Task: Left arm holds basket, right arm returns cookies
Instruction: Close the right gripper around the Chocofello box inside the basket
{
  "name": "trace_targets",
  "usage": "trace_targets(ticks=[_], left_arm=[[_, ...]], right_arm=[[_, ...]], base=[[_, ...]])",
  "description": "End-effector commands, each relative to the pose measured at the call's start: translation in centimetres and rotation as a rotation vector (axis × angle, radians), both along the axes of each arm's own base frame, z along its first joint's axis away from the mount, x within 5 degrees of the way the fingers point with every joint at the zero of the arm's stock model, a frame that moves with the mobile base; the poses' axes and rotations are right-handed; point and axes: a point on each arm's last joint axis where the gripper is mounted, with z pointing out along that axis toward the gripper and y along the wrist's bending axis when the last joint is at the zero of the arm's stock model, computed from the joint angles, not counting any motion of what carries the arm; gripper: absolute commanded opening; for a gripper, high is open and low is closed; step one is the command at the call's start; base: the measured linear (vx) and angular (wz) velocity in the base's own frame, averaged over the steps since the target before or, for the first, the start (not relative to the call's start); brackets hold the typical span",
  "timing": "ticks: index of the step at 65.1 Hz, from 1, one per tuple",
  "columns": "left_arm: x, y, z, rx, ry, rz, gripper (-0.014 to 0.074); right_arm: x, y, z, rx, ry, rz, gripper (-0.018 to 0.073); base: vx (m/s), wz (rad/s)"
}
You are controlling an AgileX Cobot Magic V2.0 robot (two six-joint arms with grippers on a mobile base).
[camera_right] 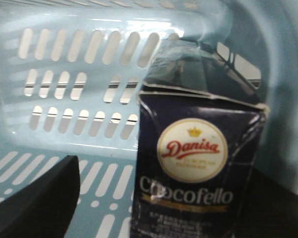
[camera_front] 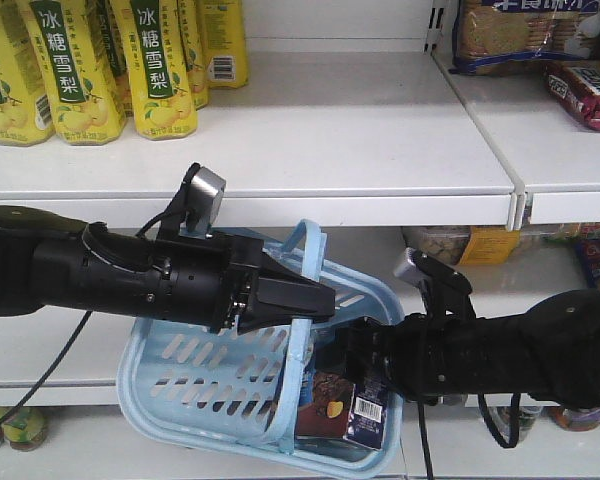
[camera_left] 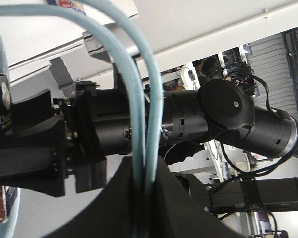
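Left arm [camera_front: 120,275]: left fingers [camera_front: 292,296] clamped on the hoop handle [camera_front: 305,240].
Basket [camera_front: 200,370]: hangs tilted before the shelf [camera_front: 360,140].
Cookies [camera_right: 198,163]: upright inside the basket, near its slotted wall.
Right arm [camera_front: 520,350]: reaches into the basket; right fingers [camera_right: 35,203] apart, flanking the carton.

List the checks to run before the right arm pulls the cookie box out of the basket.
1. Left gripper shut on the handle: ok.
2. Basket hanging level: not ok, it is tilted.
3. Cookies in front of the right gripper: ok.
4. Right gripper closed on cookies: not ok, both fingers stand apart.
5. Handle clear of the lift path: cannot tell.
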Motion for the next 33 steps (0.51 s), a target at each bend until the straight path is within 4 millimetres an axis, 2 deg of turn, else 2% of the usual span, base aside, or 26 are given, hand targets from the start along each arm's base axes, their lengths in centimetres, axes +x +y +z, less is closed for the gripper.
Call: trace_targets(ticks=[1, 17, 33], left_arm=[[0.8, 0.3, 3.2, -0.172, 0.001, 0.104, -0.0006], [0.8, 0.3, 3.2, -0.172, 0.001, 0.104, -0.0006], [0.8, 0.3, 3.2, -0.172, 0.001, 0.104, -0.0006]], right_arm=[[1.0, -0.3, 0.2, -0.046, -0.064, -0.033, 0.0531], [1.8, 0.2, -0.3, -0.037, -0.063, -0.012, 0.0468], [2.4, 0.2, -0.3, -0.04, -0.071, -0.037, 0.034]], base=[[0.0, 0.0], [0.0, 0.0], [0.0, 0.0]])
